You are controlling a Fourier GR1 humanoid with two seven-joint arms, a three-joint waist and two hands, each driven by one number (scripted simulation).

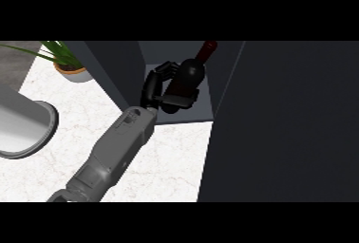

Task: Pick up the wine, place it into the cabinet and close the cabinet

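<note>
Grey forearm (116, 147) nearest, rising from near-left edge across white counter (63, 142). Hand (160, 90) inside open cabinet (175, 116), fingers and thumb curled round wine bottle (189, 76) at body. Bottle tilted, neck pointing far-right. Likely glass: rigid, heavy, slippery, fragile; body safest hold. Dark door (288, 118) at right, open. Which hand: cannot tell.

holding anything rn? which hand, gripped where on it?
One hand, side unclear, is curled round the dark glass wine bottle at its lower body, inside the open grey cabinet. No other hand shows.
</note>
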